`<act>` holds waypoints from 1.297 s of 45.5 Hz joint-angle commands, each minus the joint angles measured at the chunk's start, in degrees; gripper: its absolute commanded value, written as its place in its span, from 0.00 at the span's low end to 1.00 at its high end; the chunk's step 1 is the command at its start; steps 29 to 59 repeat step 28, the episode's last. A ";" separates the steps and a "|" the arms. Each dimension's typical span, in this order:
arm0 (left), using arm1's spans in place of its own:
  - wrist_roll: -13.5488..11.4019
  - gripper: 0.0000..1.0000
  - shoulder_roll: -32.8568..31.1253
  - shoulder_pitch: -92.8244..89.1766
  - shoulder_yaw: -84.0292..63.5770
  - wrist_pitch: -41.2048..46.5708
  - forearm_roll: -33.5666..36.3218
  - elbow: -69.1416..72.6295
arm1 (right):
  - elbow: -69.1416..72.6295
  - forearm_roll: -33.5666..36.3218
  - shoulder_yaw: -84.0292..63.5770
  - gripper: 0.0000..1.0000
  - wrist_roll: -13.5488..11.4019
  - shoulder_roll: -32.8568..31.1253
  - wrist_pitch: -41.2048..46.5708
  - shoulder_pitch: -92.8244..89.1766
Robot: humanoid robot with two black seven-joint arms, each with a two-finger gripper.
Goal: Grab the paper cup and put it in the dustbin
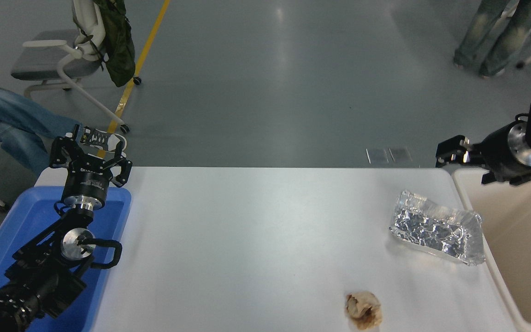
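The paper cup does not show anywhere in the head view. The beige dustbin (pixel 466 191) stands off the table's right end, and what shows of its inside holds nothing. My right gripper (pixel 463 159) comes in from the right edge and hovers over the bin's far left corner, pointing left. It is open and holds nothing. My left gripper (pixel 88 150) is parked open over the far end of the blue tray (pixel 26 216) at the lower left.
A crumpled silver foil bag (pixel 436 228) lies on the white table (pixel 247 240) near the bin. A crumpled brown paper ball (pixel 363 311) lies by the front edge. A person's legs (pixel 12 122) and a chair (pixel 58 60) are at far left; another person stands at far right (pixel 491 32).
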 commanded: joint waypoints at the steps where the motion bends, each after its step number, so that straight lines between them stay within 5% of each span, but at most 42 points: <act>1: 0.00 0.99 0.00 0.01 0.04 0.08 0.01 0.03 | 1.50 -0.32 -2.21 1.00 -0.18 7.42 9.36 12.73; 22: 0.00 0.99 -0.09 0.01 -0.05 -0.01 0.01 0.03 | 1.07 0.03 -0.72 1.00 -0.18 12.61 9.36 14.24; 59: 0.00 0.99 0.00 0.01 -0.05 -0.01 0.09 0.03 | 0.54 0.12 0.42 1.00 -0.10 12.70 9.36 12.92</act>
